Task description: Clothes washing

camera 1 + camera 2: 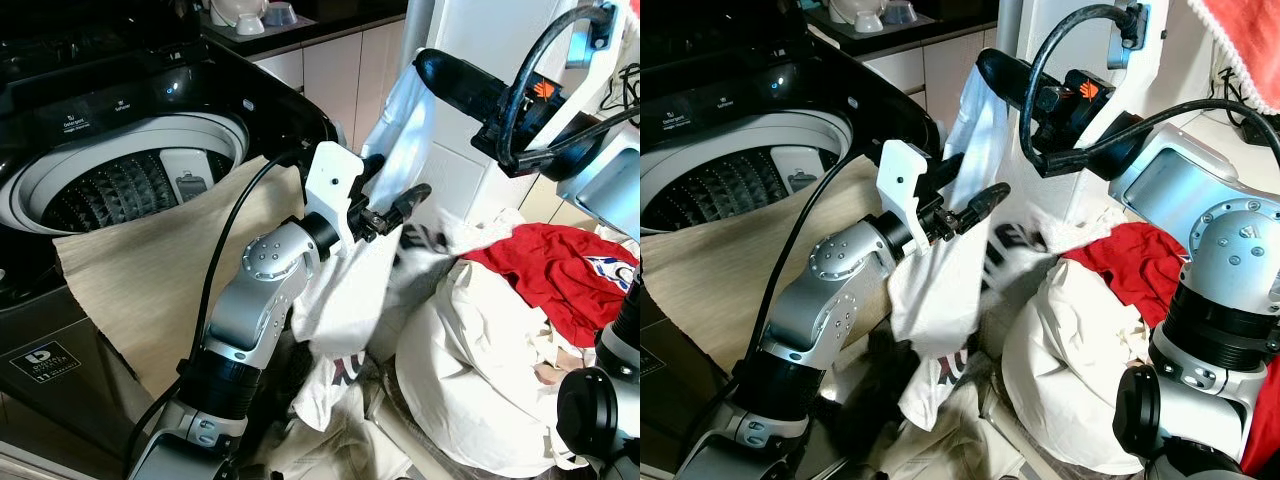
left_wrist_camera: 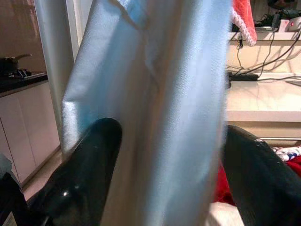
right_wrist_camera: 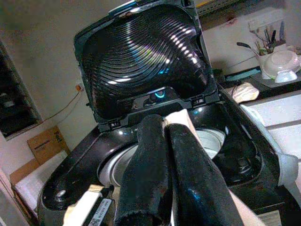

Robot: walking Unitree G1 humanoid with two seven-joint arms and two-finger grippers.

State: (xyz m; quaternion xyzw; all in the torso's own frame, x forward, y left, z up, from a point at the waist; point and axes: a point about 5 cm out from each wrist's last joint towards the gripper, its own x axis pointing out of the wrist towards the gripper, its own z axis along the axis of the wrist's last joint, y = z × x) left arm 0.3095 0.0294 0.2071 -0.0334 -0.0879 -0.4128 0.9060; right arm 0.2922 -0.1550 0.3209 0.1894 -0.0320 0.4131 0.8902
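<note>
**White garment pinched high beside the open washer**

Our right gripper [image 1: 432, 68] is closed on the top of a white garment [image 1: 345, 290], which hangs at 3 o'clock of the washing machine [image 1: 130, 180]. Our left gripper [image 1: 975, 200] stands spread around the cloth. A red shirt [image 1: 555, 275] tops the laundry pile [image 1: 480, 370] at 4 o'clock. The washer's panel lettering is unreadable.

White garment [image 1: 345, 290]: hanging stretched, upper end pinched, lower end in pile. Washer [image 1: 130, 180]: black top-loader, lid up, drum open. Laundry pile [image 1: 500, 350]: white bundle, red garment [image 1: 545, 275] on top.
</note>
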